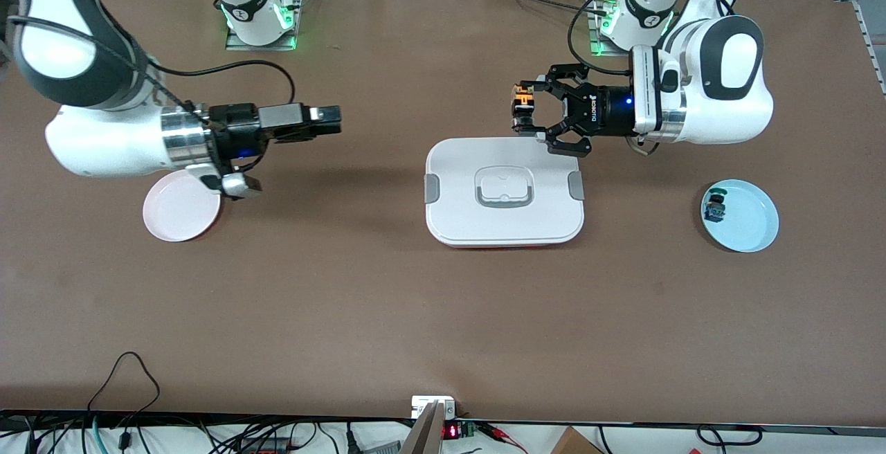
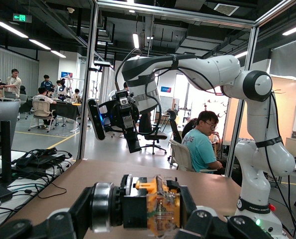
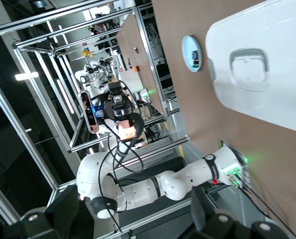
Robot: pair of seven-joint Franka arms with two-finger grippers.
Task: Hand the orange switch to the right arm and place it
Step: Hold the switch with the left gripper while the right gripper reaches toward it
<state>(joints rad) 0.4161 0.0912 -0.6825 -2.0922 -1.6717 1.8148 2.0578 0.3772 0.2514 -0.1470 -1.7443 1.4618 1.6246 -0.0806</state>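
White lidded box [image 1: 504, 225] edges under left tool [image 1: 520, 113].

Open air between left gripper [image 1: 520, 109] and right gripper [image 1: 332, 120]; white lidded box [image 1: 504, 191] low underneath, toward left gripper.

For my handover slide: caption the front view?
Left gripper holds the orange-capped black switch over the table, facing the open right gripper.

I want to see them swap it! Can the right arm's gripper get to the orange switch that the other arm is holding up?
Probably yes. The left gripper holds the orange switch up above the table, by the white lidded box. The right gripper is open, points toward it, and nothing stands between them.
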